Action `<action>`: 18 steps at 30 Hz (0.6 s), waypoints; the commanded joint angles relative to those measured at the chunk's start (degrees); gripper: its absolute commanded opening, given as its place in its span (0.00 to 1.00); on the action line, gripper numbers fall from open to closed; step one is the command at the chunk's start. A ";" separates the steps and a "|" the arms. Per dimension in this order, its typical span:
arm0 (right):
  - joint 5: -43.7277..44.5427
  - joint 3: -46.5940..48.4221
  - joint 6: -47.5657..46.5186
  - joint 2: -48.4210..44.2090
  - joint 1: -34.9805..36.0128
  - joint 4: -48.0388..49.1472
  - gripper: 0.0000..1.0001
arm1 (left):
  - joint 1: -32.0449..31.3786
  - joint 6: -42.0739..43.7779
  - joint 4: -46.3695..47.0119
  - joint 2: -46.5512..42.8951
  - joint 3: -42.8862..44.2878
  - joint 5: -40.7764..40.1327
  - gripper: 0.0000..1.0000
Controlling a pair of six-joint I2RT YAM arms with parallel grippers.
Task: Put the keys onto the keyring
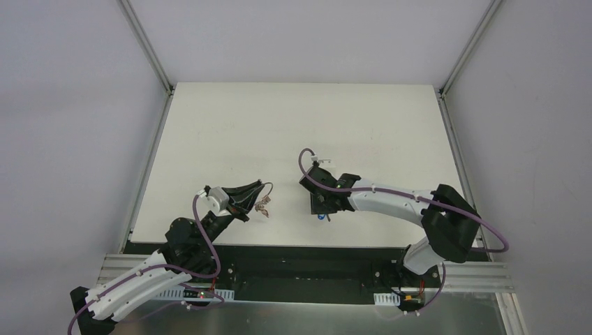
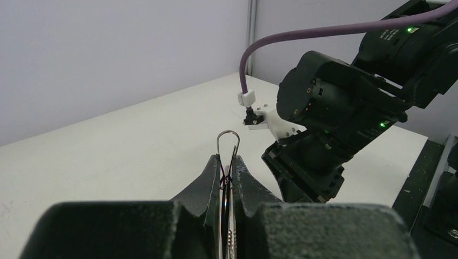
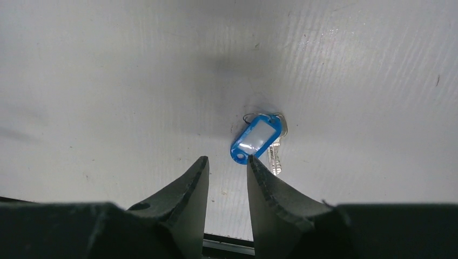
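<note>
Elbow bent, right fingers point down near blue key.

One blue-headed key, one keyring, two robot arms and one table.

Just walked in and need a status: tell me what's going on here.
Two robot arms are working over a table. The left tool is shut on a metal keyring, holding it off the table with its loop sticking out past the fingertips. The right tool hovers open above a blue-tagged key lying flat on the table, not touching it.
</note>
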 commanded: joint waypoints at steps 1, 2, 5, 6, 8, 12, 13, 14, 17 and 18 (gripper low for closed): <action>0.39 2.01 2.25 1.94 0.27 2.46 0.35 | -0.58 -0.96 1.79 -0.52 2.84 -0.81 0.00; 1.11 2.00 2.60 2.48 0.38 2.73 0.35 | -0.55 -0.96 1.75 -0.58 2.83 -0.86 0.00; 3.66 2.66 3.52 4.38 0.56 2.10 0.34 | -0.56 -1.04 1.64 -0.70 2.83 -0.88 0.00; 4.70 2.77 3.86 4.86 0.52 1.93 0.33 | -0.59 -1.05 1.63 -0.66 2.78 -0.93 0.00; 6.26 2.65 4.19 5.58 0.56 2.33 0.33 | -0.53 -1.04 1.57 -0.86 2.83 -0.89 0.00; 8.59 2.64 4.48 6.40 0.54 3.41 0.33 | -0.55 -1.05 1.53 -0.95 2.84 -0.99 0.00; 9.34 2.82 4.46 6.59 0.44 3.40 0.33 | -0.52 -1.05 1.53 -1.01 2.84 -0.98 0.00; 9.92 2.91 4.51 6.73 0.38 3.40 0.33 | -0.54 -1.05 1.53 -0.90 2.83 -0.98 0.00; 10.94 3.36 4.13 7.40 0.15 3.63 0.33 | -0.55 -1.06 1.53 -0.73 2.85 -0.98 0.00; 11.17 3.57 3.91 7.61 0.18 3.64 0.33 | -0.57 -1.05 1.53 -0.78 2.80 -0.98 0.00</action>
